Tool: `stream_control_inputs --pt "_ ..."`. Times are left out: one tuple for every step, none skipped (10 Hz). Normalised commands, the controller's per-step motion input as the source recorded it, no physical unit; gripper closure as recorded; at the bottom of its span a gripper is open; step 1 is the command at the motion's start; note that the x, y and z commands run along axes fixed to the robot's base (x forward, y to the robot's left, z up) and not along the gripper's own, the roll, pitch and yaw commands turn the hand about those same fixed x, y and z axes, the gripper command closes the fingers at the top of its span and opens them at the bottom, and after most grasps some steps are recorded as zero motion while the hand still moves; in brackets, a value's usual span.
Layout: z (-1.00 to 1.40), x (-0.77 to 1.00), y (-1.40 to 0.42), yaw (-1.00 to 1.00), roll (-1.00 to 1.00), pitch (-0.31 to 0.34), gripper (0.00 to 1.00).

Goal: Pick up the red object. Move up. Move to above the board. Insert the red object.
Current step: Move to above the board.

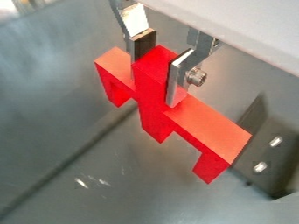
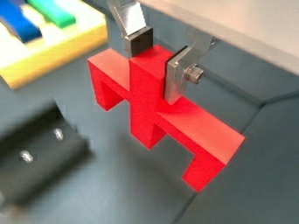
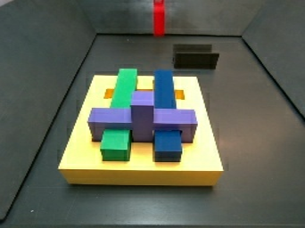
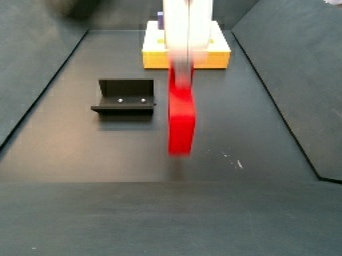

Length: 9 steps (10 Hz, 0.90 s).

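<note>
Item 1. Fixture (image 4: pixel 123 98): dark L-shaped metal bracket on a flat base plate, standing upright on the floor. Two small pale screw heads (image 4: pixel 120 100) sit side by side on its flat base. In a side view (image 3: pixel 197 58) it reads as a low black block near the far wall. It is partly cut off in both wrist views (image 1: pixel 267 149) (image 2: pixel 41 149).

Item 2. Floor tray (image 4: pixel 80 150): dark grey, flat and smooth, with sloping side walls (image 3: pixel 48 107) rising at the edges. A few small pale scuff marks (image 4: pixel 238 160) show on its bare surface, well apart from the fixture.
</note>
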Motion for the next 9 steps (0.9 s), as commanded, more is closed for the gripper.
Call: stream_control_inputs --pt "1.40 -0.03 -0.01 -0.01 0.01 0.022 1.00" --pt "1.40 0.02 0.01 0.00 0.01 0.031 1.00" --pt "0.98 0.05 0.01 0.00 -0.01 0.075 1.00" --pt "0.52 0.04 0.01 -0.01 0.00 0.094 1.00" --pt "0.27 0.04 0.01 0.00 0.00 0.074 1.00" --pt "0.17 0.02 0.01 0.00 0.00 0.064 1.00" --pt "0.16 -0.10 -1.40 1.00 -0.01 0.019 1.00" --pt "0.14 -0.10 -1.40 1.00 0.00 0.016 1.00" --pt "0.14 -0.11 -1.40 1.00 0.00 0.010 1.00"
